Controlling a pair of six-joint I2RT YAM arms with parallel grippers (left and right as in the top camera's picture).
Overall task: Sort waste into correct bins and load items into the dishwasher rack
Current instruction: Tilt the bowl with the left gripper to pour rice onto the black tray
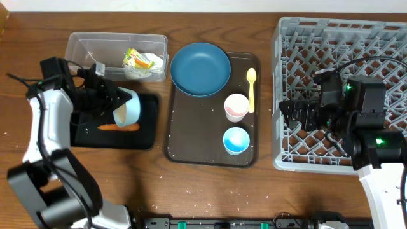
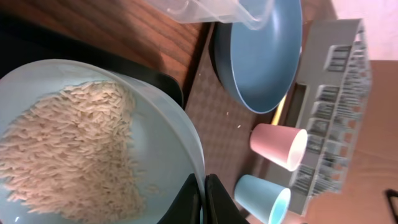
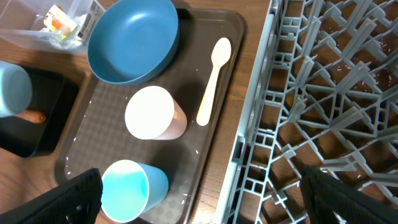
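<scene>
Left wrist view: closest in, the left end effector (image 2: pixel 203 199) is clamped on the rim of the bowl (image 2: pixel 168 149), one finger on each side of the wall. A heap of white rice grains (image 2: pixel 68 143) lies inside the bowl. Past the bowl comes the brown serving tray (image 2: pixel 224 112). On it are the pink cup (image 2: pixel 280 146), the light-blue cup (image 2: pixel 261 196) and the dark-blue plate (image 2: pixel 261 56). The grey dishwasher rack (image 2: pixel 336 93) stands beyond them. From overhead, the bowl hangs tilted above the black tray (image 1: pixel 147 127), and the orange carrot stick (image 1: pixel 118 127) lies on that tray just below it. Behind the black tray sits the clear tub (image 1: pixel 82 48), which holds the green-yellow wrapper (image 1: pixel 140 60) and the crumpled tissue (image 1: pixel 137 72). The wrapper's print is too small to read. In the right wrist view, the right end effector (image 3: pixel 199 186) has its fingers spread wide, with nothing between them. It hovers over the rack's left edge, beside the serving tray. The yellow spoon (image 3: pixel 212 81) lies on the serving tray between the pink cup and the rack. Both cups stand mouth up, and a few white specks dot the serving tray and the table (image 1: pixel 210 191).
</scene>
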